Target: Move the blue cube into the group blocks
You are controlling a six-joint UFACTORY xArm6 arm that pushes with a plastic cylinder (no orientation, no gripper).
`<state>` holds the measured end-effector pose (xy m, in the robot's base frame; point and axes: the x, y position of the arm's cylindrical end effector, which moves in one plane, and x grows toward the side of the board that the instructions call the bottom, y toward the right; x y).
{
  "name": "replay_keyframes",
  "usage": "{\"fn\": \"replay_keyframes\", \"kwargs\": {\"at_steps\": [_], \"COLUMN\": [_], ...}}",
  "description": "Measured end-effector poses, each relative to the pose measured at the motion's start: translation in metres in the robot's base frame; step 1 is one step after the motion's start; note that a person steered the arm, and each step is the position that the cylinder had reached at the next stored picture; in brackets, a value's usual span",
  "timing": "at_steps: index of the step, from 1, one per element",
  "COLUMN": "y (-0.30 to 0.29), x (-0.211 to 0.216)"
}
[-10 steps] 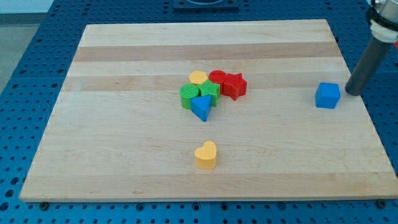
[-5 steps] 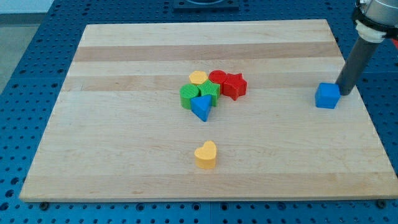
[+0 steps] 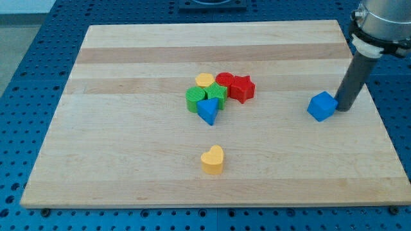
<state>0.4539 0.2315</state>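
Note:
The blue cube [image 3: 322, 106] lies on the wooden board at the view's right, turned corner-on. My tip [image 3: 342, 108] touches its right side. The group of blocks sits near the board's middle: a yellow block [image 3: 204, 79], a red cylinder [image 3: 223, 80], a red star [image 3: 242, 88], two green blocks [image 3: 195, 99] [image 3: 216, 94] and a blue triangle [image 3: 207, 111]. The cube is well to the right of the group.
A yellow heart [image 3: 212, 160] lies alone toward the view's bottom, below the group. The wooden board [image 3: 128, 128] rests on a blue perforated table. The board's right edge is close behind the rod.
My tip has moved left from beyond the cube's right to against it. The blue cube has slid left and rotated. The other blocks have not moved.

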Motion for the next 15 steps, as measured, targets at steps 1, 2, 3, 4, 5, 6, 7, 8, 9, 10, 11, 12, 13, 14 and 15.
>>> {"fn": "replay_keyframes", "kwargs": {"at_steps": [1,2,3,4,5,6,7,8,9,10,11,12,13,14,15], "y": [0.000,-0.004,-0.017,-0.029,-0.034,-0.038,-0.049,-0.073,-0.092,-0.110,-0.124,-0.128,-0.131,-0.138,-0.147], "x": [0.004,0.004,0.004,0.004,0.003,0.001,0.001,0.001,0.001,0.002,0.005,0.008,0.010,0.010,0.010]}}
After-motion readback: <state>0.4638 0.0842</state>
